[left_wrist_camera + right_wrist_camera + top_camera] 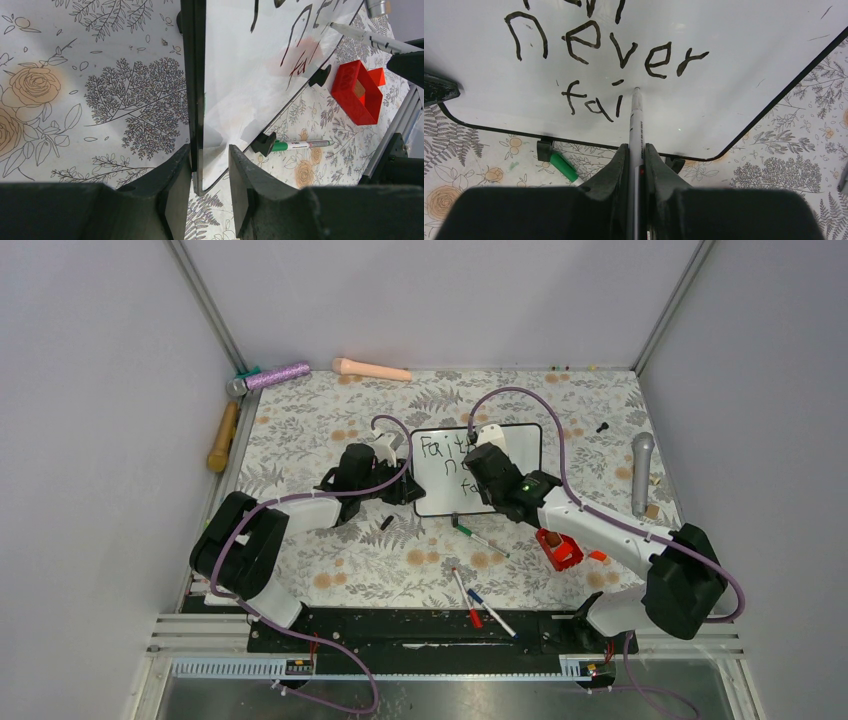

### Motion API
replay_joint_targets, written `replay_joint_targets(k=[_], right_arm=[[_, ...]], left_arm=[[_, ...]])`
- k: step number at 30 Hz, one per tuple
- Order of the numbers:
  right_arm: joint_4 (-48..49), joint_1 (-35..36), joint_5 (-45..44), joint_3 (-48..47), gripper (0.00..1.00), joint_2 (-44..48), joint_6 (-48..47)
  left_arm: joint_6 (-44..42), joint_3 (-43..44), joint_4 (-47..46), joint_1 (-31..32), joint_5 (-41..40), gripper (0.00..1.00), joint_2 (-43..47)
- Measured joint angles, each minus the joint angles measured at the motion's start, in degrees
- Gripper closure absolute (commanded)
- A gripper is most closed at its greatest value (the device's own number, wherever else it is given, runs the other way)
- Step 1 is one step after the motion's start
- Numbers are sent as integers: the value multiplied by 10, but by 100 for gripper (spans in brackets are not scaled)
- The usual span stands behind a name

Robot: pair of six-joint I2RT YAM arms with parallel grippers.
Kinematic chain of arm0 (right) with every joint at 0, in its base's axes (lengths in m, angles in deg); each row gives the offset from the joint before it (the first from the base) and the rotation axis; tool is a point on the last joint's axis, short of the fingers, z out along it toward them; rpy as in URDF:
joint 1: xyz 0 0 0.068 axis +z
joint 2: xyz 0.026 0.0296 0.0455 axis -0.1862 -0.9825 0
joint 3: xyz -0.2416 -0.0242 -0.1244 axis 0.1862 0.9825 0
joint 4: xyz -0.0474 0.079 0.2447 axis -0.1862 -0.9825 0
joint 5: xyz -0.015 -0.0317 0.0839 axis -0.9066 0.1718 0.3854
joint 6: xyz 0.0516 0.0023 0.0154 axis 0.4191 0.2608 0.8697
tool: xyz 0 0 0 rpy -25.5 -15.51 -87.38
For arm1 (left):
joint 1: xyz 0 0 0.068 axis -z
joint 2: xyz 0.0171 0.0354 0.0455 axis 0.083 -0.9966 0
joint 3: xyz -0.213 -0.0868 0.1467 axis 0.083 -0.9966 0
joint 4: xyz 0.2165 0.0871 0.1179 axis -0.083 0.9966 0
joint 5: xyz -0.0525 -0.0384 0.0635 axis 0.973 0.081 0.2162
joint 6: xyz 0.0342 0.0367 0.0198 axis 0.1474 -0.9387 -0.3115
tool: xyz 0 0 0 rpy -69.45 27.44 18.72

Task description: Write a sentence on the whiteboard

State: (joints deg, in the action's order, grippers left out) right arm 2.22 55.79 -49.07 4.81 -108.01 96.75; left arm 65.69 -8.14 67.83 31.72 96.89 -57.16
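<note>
The left claw (210,150) is clamped on the edge of the whiteboard (240,75), which runs straight ahead from between its fingers. The right claw (637,146) is shut tight on a marker (636,115); its tip meets the board just ahead, right after "fai" of the sentence (614,55), under "never"

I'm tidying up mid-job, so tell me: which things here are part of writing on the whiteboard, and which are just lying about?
In use: whiteboard, the unfinished sentence, writing pen in the right claw, left claw gripping the board's edge.
Lying about: green pen, red pen, blue pen, red box, silver microphone, purple microphone, wooden stick.
</note>
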Motion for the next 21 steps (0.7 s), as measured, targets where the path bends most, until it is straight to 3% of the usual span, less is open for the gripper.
replay_joint_targets(k=[21], right_arm=[[3,0,-6,12,100,2,6]], left_arm=[[0,0,0,0,0,68,0]])
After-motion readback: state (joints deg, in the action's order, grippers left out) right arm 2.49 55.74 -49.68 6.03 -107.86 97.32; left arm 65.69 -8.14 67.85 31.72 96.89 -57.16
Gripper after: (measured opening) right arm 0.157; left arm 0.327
